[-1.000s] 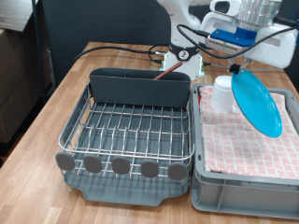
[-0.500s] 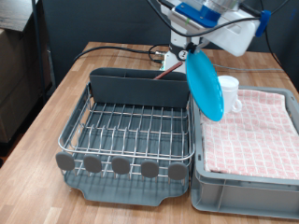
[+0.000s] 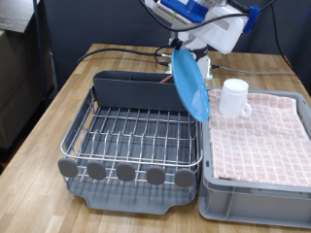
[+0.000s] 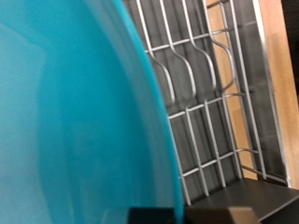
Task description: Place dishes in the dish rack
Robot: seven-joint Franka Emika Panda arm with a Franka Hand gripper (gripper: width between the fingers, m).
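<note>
Exterior view shows the end effector (image 3: 182, 46) pinching the top rim of the light-blue plate (image 3: 190, 82), which hangs on edge over the right side of the dish rack (image 3: 136, 136), clear of its wires. The plate looks rigid, smooth and probably slippery — a rim pinch lets it swing, so a deep, firm hold at the edge seems wise (it may chip if knocked on wire). A white mug (image 3: 234, 98) sits on the checked cloth in the grey bin (image 3: 255, 186) on the desk. Wrist view adds the plate's face (image 4: 75, 121) up close with rack wires (image 4: 201, 103) beyond — but not the mug.
</note>
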